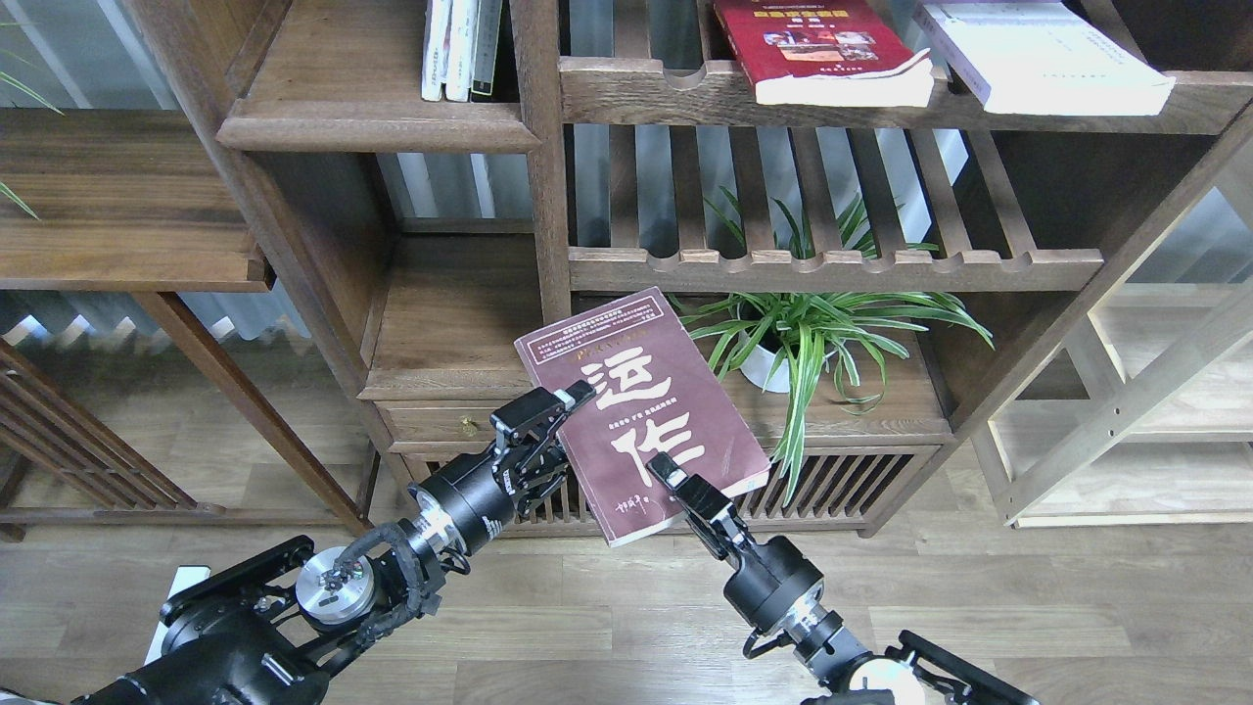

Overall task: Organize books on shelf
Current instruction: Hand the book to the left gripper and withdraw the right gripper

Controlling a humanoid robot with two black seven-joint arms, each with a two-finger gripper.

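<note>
While two lie shelved, one maroon book (641, 411) held.

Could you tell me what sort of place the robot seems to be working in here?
Probably a study or living room, or a mock-up of one: a tall dark wooden bookcase holding books, a potted spider plant on its lower cabinet, and wood-plank flooring.

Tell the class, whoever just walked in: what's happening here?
A robot holds a maroon book in the air in front of a dark bookcase, its left hand gripping the left edge and its right hand the bottom edge. A red book and a white book lie flat on the upper slatted shelf.
</note>
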